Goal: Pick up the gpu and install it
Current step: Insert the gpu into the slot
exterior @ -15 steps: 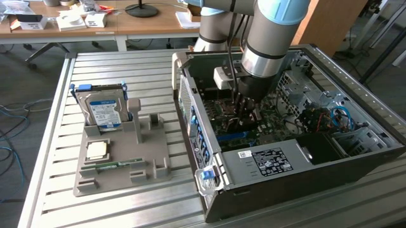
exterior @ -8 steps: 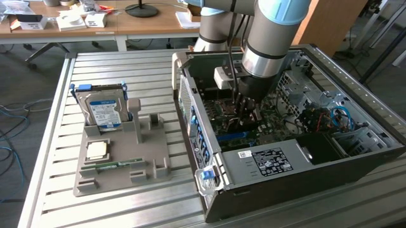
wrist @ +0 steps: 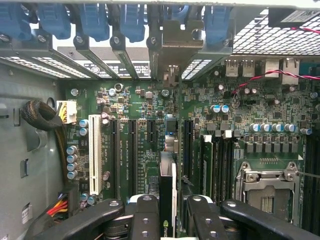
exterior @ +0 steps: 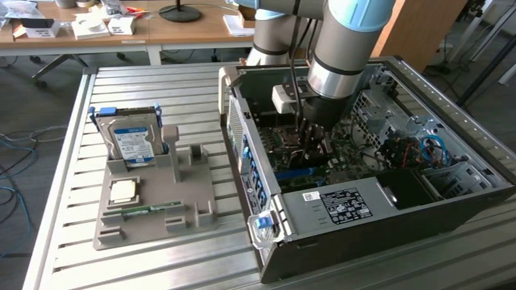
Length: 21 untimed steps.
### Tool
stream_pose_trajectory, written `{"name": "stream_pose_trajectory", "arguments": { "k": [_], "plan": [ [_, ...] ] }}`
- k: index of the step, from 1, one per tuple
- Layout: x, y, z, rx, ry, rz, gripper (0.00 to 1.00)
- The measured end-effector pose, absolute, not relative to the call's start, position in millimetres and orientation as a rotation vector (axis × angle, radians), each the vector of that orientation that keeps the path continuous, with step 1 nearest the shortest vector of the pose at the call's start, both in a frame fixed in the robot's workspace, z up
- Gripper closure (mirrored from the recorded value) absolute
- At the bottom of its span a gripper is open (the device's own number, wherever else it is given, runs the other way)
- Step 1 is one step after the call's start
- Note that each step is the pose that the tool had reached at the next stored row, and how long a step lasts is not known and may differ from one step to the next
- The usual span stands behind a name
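While in one claw (wrist: pixel 172 212) — one gpu (wrist: pixel 166 185)

Green motherboard (wrist: pixel 150 105); blue slot latches (wrist: pixel 95 20); white slot (wrist: pixel 95 160); black gpu (wrist: pixel 165 195); black gripper (wrist: pixel 172 205); grey tray (exterior: pixel 137 232); blue-labelled hard drive (exterior: pixel 133 145).

Exterior view high, angled down at open case (exterior: pixel 379 238), wrist view close inside, both showing motherboard (wrist: pixel 150 110)

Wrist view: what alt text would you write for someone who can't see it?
The gripper holds the gpu edge-on between its black fingers, over a green motherboard with rows of slots. Blue latches line the far edge of the case.
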<state>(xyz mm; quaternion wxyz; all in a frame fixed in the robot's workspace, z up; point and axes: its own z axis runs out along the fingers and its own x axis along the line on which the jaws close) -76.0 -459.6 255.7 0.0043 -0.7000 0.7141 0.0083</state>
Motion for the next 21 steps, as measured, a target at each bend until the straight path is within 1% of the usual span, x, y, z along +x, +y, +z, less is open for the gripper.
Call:
{"name": "stream_pose_trajectory", "arguments": {
  "k": [9, 21],
  "plan": [
    [-73.8, -459.7, 255.6, -2.199, 2.244, 0.04, 0.74],
    [-72.6, -460.0, 255.2, -2.201, 2.247, 0.045, 0.74]
  ]
}}
